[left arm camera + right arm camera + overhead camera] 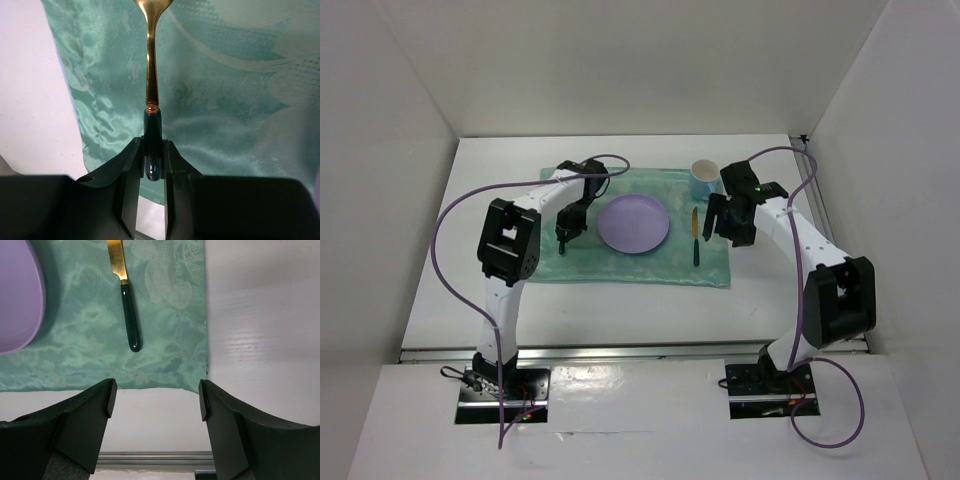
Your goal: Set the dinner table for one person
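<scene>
The white dinner table point(470, 290) carries a teal cloth point(650, 262) with a purple plate point(633, 223) at its middle. To the right of the plate lies a knife point(696, 238) with a gold blade and dark green handle point(130, 322). A light blue cup point(704, 178) stands at the cloth's far right corner. My left gripper point(153, 155) is shut on the dark green handle of a gold utensil point(152, 75), over the cloth left of the plate; its head is cut off from view. My right gripper point(157, 397) is open and empty, near the cloth's right front corner, apart from the knife.
A metal rail point(150, 457) runs along the table's near edge. White walls enclose the table on three sides. Bare table point(260, 315) lies right of the cloth point(165, 315). The plate's edge point(17, 295) shows left of the knife.
</scene>
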You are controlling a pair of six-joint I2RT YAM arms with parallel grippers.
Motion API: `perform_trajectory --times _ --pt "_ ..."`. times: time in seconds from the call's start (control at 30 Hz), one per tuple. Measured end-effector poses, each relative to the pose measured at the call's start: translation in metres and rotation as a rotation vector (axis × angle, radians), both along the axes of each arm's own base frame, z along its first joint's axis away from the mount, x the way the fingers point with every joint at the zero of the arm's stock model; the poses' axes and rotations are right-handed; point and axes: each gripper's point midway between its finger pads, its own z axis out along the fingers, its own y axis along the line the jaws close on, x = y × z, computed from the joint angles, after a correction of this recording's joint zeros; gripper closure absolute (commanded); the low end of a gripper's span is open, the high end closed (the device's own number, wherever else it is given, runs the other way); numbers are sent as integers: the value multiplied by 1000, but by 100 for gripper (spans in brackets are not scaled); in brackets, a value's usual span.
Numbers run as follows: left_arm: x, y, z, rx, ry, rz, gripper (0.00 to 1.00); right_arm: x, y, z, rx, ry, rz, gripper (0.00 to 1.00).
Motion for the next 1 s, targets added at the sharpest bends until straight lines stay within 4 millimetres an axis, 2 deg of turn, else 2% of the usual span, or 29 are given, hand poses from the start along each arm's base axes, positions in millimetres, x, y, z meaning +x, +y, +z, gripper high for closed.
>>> perform_trajectory --times 0.23,0.27,0.4,0.47,0.53,0.57,0.67,0.73,0.83,0.93,1.0 --pt "3 -12 -4 -51 0 -18 100 0 -1 -7 -5 20 -20 15" --pt "2 -13 -5 -55 2 -19 94 1 -1 -7 -7 20 -25 12" --pt "1 -16 -11 -63 16 -14 51 1 -2 -10 -12 28 -43 2" --pt "0 -19 -14 -76 34 -22 37 1 -2 -12 -12 34 -50 0" --pt "0 -21 -13 -89 37 -23 30 1 -2 -12 -10 33 -53 0" --pt "0 -22 -11 -94 39 -24 19 2 -2 -12 -8 31 -56 0" --pt "2 -24 -4 -103 35 -19 10 3 -1 -9 -1 20 -59 0" --pt "3 -24 5 -108 23 -17 10 5 1 -3 12 -3 -65 0" --pt "3 -24 33 -126 -23 -17 10 10 1 13 32 -62 -73 0" --pt "1 -26 76 -184 -127 -17 10 19 1 31 41 -118 -84 0" --pt "-10 -29 104 -252 -211 -10 10 26 -1 41 35 -150 -97 0"
